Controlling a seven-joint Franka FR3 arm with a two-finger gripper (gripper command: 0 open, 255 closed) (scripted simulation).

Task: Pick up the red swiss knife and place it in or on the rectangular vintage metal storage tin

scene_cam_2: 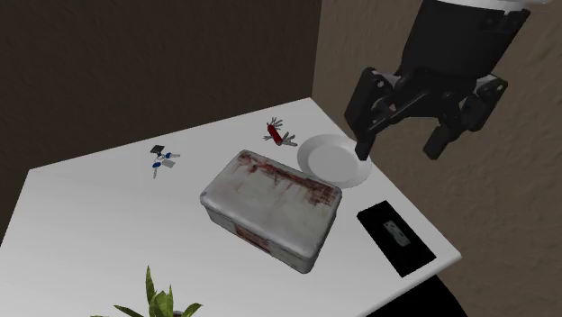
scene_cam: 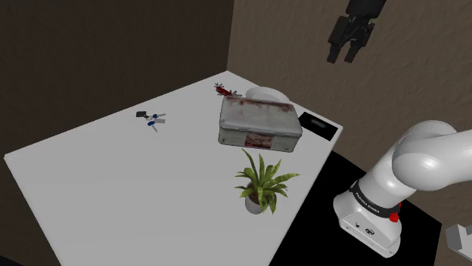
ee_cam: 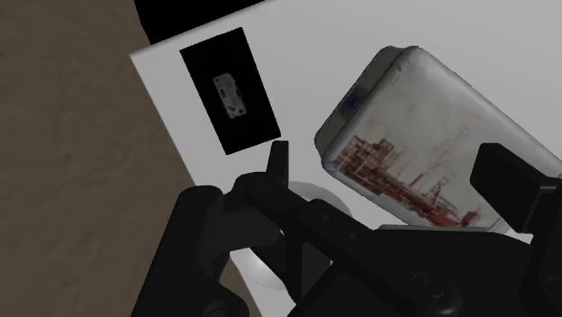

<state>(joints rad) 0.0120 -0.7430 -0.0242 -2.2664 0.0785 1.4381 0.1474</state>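
Note:
The red swiss knife [scene_cam: 223, 91] [scene_cam_2: 277, 133] lies with its blades fanned out near the table's far corner, just behind a white plate [scene_cam: 266, 93] [scene_cam_2: 335, 160]. The rectangular tin [scene_cam: 259, 123] [scene_cam_2: 270, 207] [ee_cam: 423, 126], whitish with worn red marks and its lid shut, sits in front of the plate. My gripper [scene_cam: 346, 45] [scene_cam_2: 402, 144] [ee_cam: 387, 180] hangs high above the table edge by the plate and tin. It is open, with nothing between its fingers.
A flat black device [scene_cam: 318, 125] [scene_cam_2: 396, 236] [ee_cam: 230, 90] lies at the table edge beside the tin. A small blue and silver bunch of keys [scene_cam: 153, 119] [scene_cam_2: 162, 160] lies mid-table. A potted plant [scene_cam: 261, 181] [scene_cam_2: 158, 302] stands at the near edge. Brown walls meet behind the far corner.

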